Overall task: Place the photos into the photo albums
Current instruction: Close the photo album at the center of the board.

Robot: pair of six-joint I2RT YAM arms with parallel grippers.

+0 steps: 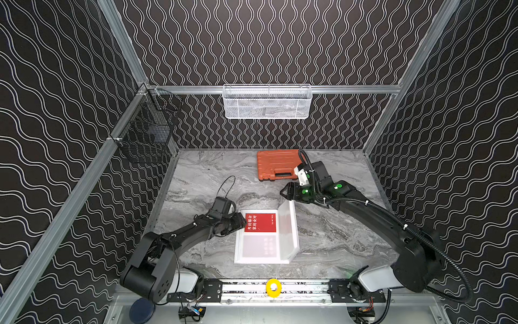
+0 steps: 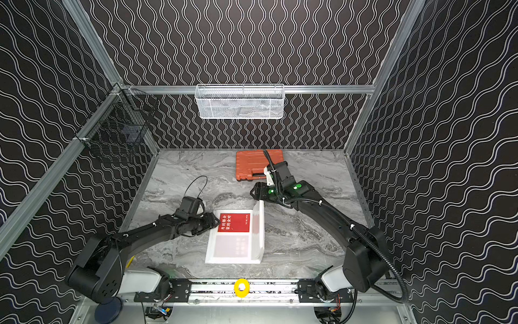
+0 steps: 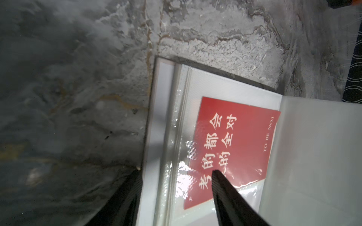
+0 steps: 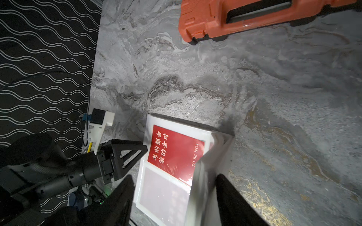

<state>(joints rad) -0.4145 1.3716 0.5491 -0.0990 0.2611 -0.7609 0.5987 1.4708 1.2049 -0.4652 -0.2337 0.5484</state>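
The white photo album [image 1: 288, 232] [image 2: 258, 232] lies open mid-table, its right pages standing up. A red photo [image 1: 260, 223] [image 2: 234, 223] with white characters sits in the upper pocket of the flat page. A faint pinkish card [image 1: 259, 246] shows through the lower pocket. My left gripper [image 1: 244, 221] [image 3: 175, 171] is open at the album's left edge. One of its fingertips [image 3: 214, 173] is over the red photo [image 3: 241, 140], the other beside the album on the table. My right gripper [image 1: 283, 193] [image 4: 173, 178] is open at the far end of the raised pages, straddling them.
An orange tool case [image 1: 276, 165] [image 4: 235, 17] lies at the back of the marble table, just behind the right wrist. A white mesh basket [image 1: 266, 102] hangs on the back wall. A black wire basket [image 1: 148, 134] hangs on the left wall.
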